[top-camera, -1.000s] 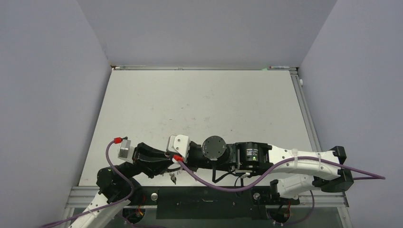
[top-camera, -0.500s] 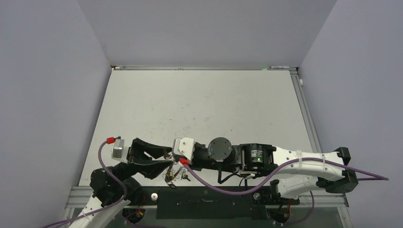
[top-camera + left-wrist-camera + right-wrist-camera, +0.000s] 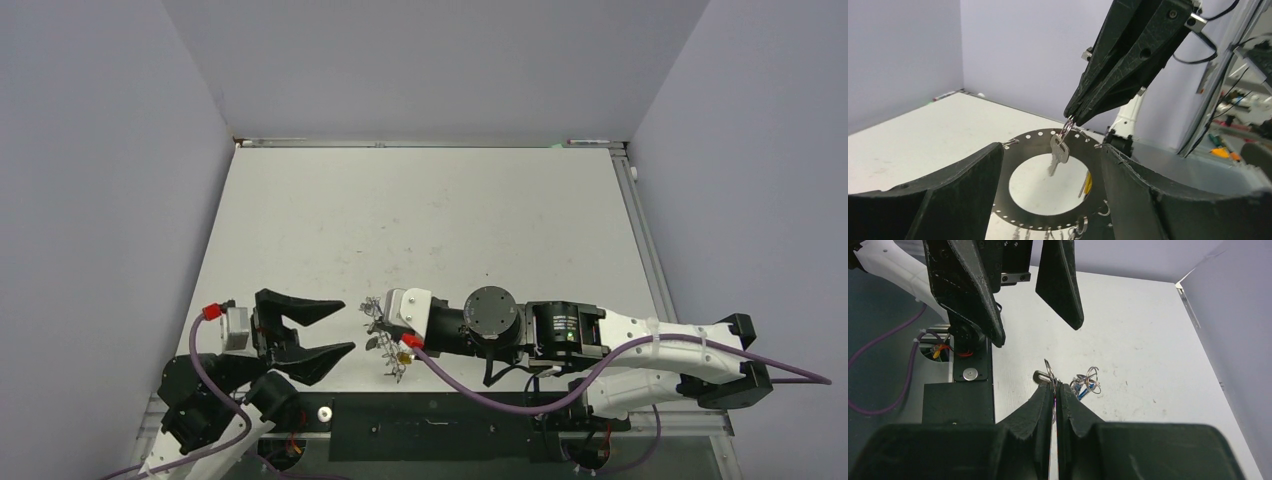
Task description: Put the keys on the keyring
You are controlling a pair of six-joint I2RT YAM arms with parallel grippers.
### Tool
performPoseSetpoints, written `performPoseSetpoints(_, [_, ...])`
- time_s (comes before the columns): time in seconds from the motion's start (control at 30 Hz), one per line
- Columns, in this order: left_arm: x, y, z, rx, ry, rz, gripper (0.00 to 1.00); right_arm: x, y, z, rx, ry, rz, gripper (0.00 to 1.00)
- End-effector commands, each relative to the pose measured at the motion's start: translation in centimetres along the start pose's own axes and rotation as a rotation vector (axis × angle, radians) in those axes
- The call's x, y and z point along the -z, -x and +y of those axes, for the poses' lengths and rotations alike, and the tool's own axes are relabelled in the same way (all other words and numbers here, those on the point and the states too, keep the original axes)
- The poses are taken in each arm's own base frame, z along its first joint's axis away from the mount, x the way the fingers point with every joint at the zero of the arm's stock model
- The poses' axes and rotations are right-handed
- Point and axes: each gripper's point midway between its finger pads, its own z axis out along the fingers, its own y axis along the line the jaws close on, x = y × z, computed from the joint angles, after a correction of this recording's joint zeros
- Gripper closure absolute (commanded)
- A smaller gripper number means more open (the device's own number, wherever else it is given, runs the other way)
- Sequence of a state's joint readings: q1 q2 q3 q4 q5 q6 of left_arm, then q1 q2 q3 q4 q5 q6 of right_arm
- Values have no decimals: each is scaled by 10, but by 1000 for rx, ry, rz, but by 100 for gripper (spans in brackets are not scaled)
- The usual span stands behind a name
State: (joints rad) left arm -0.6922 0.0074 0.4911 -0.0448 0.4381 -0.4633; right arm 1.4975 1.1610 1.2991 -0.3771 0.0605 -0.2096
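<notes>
Two risks are standing out, by the look of things. The bigger one concerns the keyring. It seems to be hanging tilted in the air from the right tool, which is clenching only a small loop at the rim. The left tool is standing spread and grasping nothing, and a sideways knock from it could be twisting the loop out of that thin pinch and dropping everything. The lesser risk concerns the silver key, which is dangling from that loop across the ring's hole, and the other keys bunching just beside the pinch. They are free to swing, and a swinging key could be snagging a finger or spoiling the aim.

As for room, the worktop is offering broad space toward the far wall, while its near edge is sitting close behind the work. The black base rail is lying just past that edge, so anything dropped might be sliding off onto it. The two tools are facing each other, near but apart, with the keyring between them, and that is leaving little slack for turning.
</notes>
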Motion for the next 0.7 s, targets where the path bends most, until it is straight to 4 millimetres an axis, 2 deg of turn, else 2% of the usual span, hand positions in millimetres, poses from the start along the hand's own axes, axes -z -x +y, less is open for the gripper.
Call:
performPoseSetpoints(0.0, [9, 8, -2, -277, -27, 8, 32, 14, 23, -11, 8, -21, -82, 95])
performPoseSetpoints(0.13, [6, -2, -3, -442, -108, 26, 31, 15, 18, -7, 7, -5, -70, 95])
performPoseSetpoints(0.3, [3, -9, -7, -578, -192, 26, 37, 15, 12, -3, -3, 12, -58, 95])
performPoseSetpoints(0.4, [-5, -7, -13, -594, -247, 18, 42, 15, 9, -1, -7, 18, -54, 95])
performPoseSetpoints(0.67, [-18, -20, -15, -590, -341, 95, 61, 16, 6, 0, -15, 19, -69, 95])
